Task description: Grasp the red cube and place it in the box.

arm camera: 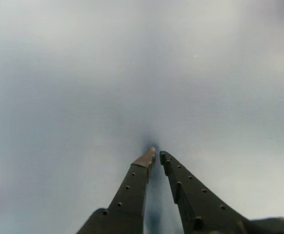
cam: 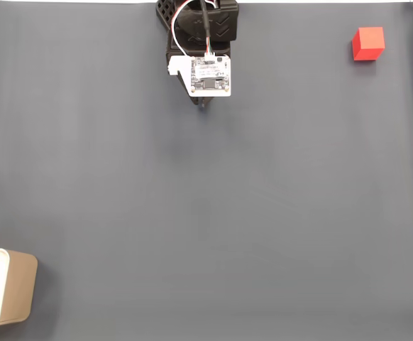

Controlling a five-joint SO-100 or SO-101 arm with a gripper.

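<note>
The red cube (cam: 368,43) rests on the dark grey mat at the top right of the fixed view. At the bottom left corner stands the tan box (cam: 11,291) with its white inside, cut off by the frame's left edge. My gripper (cam: 204,105) is folded back at the top centre, far from both, under the black arm and a white circuit board. In the wrist view the gripper (arm camera: 157,154) points down at bare grey mat, its two black fingers nearly touching at the tips with nothing between them.
The grey mat (cam: 206,213) covers the whole table between the arm's base (cam: 199,21), cube and box. A white strip runs along the top edge.
</note>
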